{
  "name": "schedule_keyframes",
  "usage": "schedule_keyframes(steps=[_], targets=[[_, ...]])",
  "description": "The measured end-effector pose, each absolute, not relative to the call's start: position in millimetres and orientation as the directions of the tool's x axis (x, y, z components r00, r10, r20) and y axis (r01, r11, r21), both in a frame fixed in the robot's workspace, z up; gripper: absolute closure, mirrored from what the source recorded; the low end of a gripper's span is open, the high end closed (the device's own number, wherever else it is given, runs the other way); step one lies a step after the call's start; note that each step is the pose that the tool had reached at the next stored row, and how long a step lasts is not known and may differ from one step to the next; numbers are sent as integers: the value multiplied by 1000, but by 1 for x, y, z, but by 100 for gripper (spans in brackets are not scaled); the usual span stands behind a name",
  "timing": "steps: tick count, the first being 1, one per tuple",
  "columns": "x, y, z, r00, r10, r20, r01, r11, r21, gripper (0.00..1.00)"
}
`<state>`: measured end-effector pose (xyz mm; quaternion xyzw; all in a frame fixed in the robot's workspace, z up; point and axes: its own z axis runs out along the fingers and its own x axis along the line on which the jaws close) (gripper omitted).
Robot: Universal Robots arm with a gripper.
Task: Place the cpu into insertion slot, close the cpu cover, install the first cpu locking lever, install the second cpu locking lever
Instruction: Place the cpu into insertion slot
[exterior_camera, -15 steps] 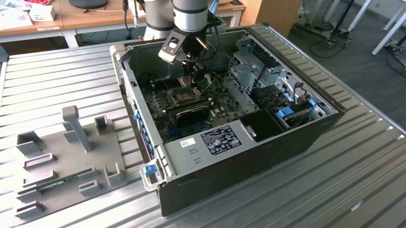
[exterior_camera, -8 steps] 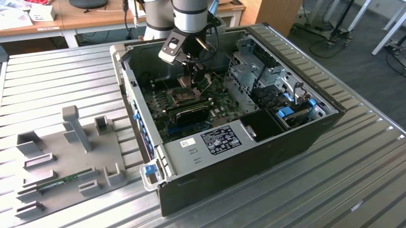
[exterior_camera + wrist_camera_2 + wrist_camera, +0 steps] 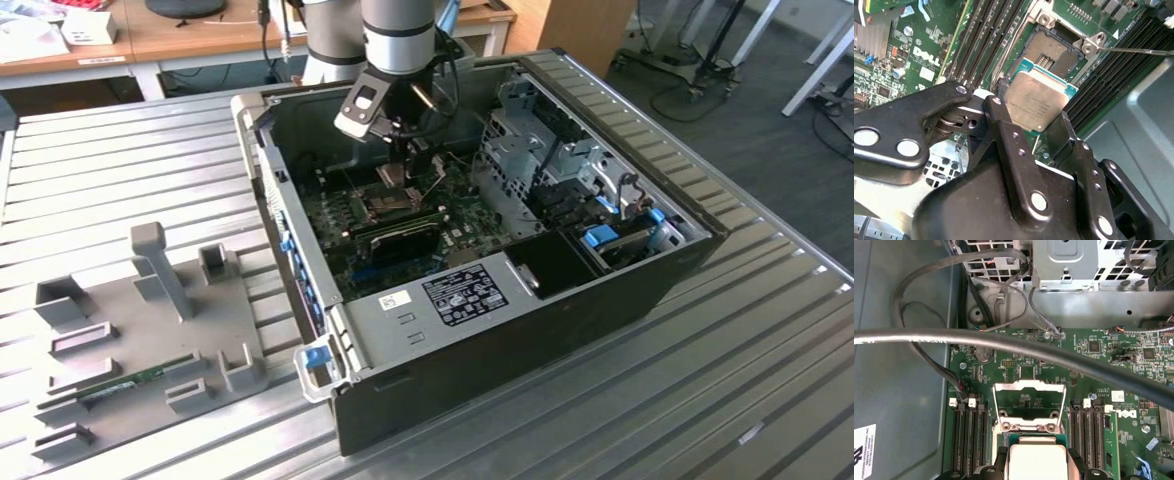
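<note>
The arm reaches down into the open computer case [image 3: 641,270], which sits on the slatted metal desk [image 3: 134,160], and it works in the upper middle of the exterior view. Its pincer [image 3: 398,160] is clenched on the cpu [image 3: 1035,102]. The second wrist view shows the black fingers [image 3: 1004,130] pressing two opposite edges, with the grey metal top facing up.

The chip hangs over the green board, just beside and partly above the insertion slot [image 3: 1051,50]. The slot's dark contact field lies bare and nothing is seated in it. In the first wrist view the cpu cover [image 3: 1029,386] stands swung up on its hinge just past the held chip, so the socket is open. A thin metal rod [image 3: 1139,50] runs out from the socket's corner, and I take it for one of the locking levers, not engaged.

So I'd say the first step is in hand: the chip is carried but not yet placed. The cover and both levers are untouched.

To my eye, setting it down calls for bringing the chip square over the socket and level with it. Its corners should match the rim and stay clear of the long black memory slots [image 3: 986,40]. It should come down gently, since the contacts look delicate.
</note>
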<state>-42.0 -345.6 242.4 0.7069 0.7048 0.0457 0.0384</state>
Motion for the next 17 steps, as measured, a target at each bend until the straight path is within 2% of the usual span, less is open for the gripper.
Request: schedule_keyframes(steps=[8,13,17], targets=[[-43,-345,241,6,1000,10,993,-7,119,46],[-43,-345,239,7,1000,22,996,-9,90,46],[-43,-345,239,7,1000,22,996,-9,88,46]])
